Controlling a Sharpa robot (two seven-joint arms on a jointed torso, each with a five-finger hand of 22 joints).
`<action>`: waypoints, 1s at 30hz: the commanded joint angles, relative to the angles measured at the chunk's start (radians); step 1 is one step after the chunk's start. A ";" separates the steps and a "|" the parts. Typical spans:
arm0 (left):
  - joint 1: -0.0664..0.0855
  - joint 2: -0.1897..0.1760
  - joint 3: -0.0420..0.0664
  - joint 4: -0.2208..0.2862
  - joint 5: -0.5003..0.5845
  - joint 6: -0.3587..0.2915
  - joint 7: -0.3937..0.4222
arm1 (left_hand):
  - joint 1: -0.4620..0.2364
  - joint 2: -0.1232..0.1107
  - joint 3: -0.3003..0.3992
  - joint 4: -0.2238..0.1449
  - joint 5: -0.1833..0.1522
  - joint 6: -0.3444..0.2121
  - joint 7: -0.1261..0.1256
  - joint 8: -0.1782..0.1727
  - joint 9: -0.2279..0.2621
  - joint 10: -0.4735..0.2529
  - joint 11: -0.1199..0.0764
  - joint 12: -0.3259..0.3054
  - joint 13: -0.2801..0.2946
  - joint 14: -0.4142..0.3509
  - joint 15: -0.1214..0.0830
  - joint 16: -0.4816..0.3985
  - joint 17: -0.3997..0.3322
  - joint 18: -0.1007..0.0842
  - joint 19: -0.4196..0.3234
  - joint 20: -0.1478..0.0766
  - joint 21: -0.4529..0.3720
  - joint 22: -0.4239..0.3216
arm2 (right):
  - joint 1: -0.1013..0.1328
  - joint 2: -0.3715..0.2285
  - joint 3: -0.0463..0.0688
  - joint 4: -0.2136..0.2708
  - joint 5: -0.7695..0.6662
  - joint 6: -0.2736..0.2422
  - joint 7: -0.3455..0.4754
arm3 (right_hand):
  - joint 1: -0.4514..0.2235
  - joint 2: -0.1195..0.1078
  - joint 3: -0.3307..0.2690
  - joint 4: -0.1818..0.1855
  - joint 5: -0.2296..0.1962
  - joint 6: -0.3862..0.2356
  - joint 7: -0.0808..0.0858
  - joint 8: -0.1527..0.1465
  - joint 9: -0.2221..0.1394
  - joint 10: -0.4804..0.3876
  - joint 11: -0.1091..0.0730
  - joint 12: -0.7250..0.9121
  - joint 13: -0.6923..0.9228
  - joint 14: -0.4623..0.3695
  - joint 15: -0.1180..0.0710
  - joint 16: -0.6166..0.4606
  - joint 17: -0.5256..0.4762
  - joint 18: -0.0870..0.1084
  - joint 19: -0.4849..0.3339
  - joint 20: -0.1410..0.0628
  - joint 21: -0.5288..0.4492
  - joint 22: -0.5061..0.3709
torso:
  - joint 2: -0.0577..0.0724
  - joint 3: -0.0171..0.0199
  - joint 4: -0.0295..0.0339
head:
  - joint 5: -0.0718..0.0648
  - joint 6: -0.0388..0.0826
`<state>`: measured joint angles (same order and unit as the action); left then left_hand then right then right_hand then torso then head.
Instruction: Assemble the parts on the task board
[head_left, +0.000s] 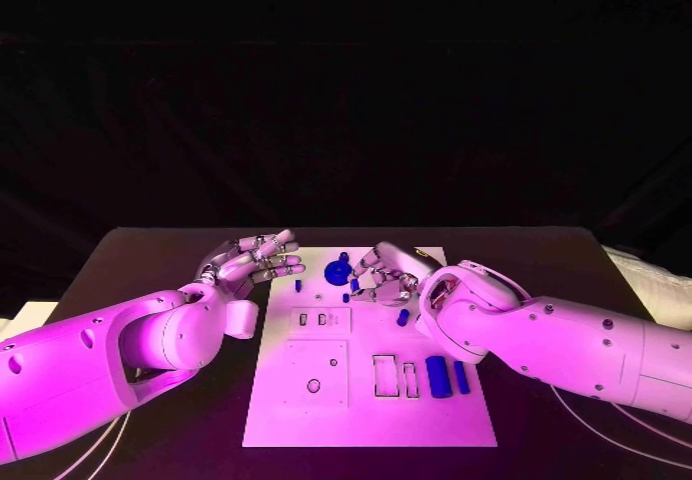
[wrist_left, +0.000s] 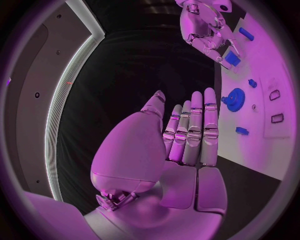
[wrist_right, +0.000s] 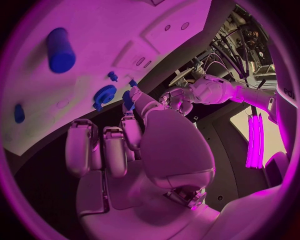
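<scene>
The right hand (head_left: 387, 275) hovers over the far end of the task board (head_left: 368, 415), pinching a small blue part (wrist_right: 128, 100) between thumb and fingertip. A blue gear (head_left: 338, 271) lies on the board just beside those fingers, toward the left hand (head_left: 257, 262), which is released, fingers straight and apart, holding nothing, off the board's edge. Judgement: the step is seating the pinched part. Keep it upright, align it over its seat before lowering, and release only once seated.

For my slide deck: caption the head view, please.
The right hand hovers over the white board with blue parts, the left hand off its edge.
</scene>
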<state>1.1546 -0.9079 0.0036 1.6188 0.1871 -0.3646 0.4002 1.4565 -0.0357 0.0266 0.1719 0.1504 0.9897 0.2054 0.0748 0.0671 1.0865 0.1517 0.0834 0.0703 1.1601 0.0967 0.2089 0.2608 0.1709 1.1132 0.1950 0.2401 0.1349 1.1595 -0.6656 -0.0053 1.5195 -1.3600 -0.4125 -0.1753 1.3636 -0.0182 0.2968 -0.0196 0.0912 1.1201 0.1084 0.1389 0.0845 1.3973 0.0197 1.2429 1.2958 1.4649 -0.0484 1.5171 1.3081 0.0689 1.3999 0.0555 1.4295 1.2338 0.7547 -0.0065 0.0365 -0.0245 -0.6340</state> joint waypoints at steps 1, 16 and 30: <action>0.001 0.000 0.001 0.000 -0.003 0.026 0.019 | 0.012 0.001 0.002 -0.005 -0.001 -0.006 0.002 -0.005 -0.001 -0.008 0.001 -0.006 -0.001 -0.008 -0.001 -0.004 0.001 0.007 0.002 0.002 -0.004 -0.002 | -0.015 0.033 -0.003 -0.013 -0.099 0.045 -0.084 | 0.006 0.016 0.007 -0.001 0.001 0.024 -0.015 0.008 0.014 0.003 -0.008 -0.006 -0.008 0.080 -0.007 -0.005 0.140 0.002 -0.009 -0.001 -0.005 -0.003 | -0.001 -0.0015 0.0017 | 0.007 -0.006; 0.002 0.004 0.001 0.009 -0.003 0.024 0.014 | 0.015 0.001 0.004 -0.009 -0.001 -0.005 0.001 -0.005 -0.001 -0.007 0.000 -0.006 -0.001 -0.007 -0.001 -0.005 0.003 0.008 0.002 0.002 -0.004 -0.001 | -0.039 0.134 -0.022 -0.061 -0.164 0.076 -0.136 | -0.007 0.014 0.009 -0.002 -0.008 0.023 -0.016 0.007 0.015 0.005 -0.008 -0.003 -0.004 0.081 -0.007 -0.005 0.142 0.003 -0.012 0.000 -0.009 -0.010 | 0.000 0.0012 -0.0021 | 0.023 -0.021; 0.002 0.006 0.001 0.010 -0.003 0.024 0.010 | 0.016 0.002 0.004 -0.010 -0.001 -0.005 0.001 -0.005 -0.001 -0.007 0.000 -0.006 -0.001 -0.007 -0.001 -0.005 0.003 0.008 0.002 0.001 -0.004 -0.001 | -0.047 0.136 -0.025 -0.063 -0.182 0.094 -0.155 | -0.014 0.003 0.011 -0.010 -0.016 0.018 -0.014 0.004 0.014 -0.005 -0.007 -0.019 -0.016 0.079 -0.006 -0.009 0.136 0.005 -0.018 0.000 -0.015 -0.021 | 0.000 0.0015 -0.0008 | 0.031 -0.036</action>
<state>1.1552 -0.9040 0.0037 1.6265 0.1871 -0.3605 0.4022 1.4618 -0.0304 0.0306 0.1679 0.1504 0.9897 0.2054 0.0748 0.0671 1.0865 0.1517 0.0834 0.0704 1.1601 0.0967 0.2089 0.2629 0.1709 1.1132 0.1950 0.2401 0.1349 1.1168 -0.5273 -0.0274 1.4592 -1.5156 -0.3536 -0.3059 1.3569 -0.0118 0.3053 -0.0278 0.0786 1.1204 0.1087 0.1389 0.0844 1.3938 0.0161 1.2272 1.2954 1.4649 -0.0483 1.5131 1.3077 0.0690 1.3887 0.0590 1.4209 1.2137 0.7546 -0.0055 0.0356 0.0050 -0.6672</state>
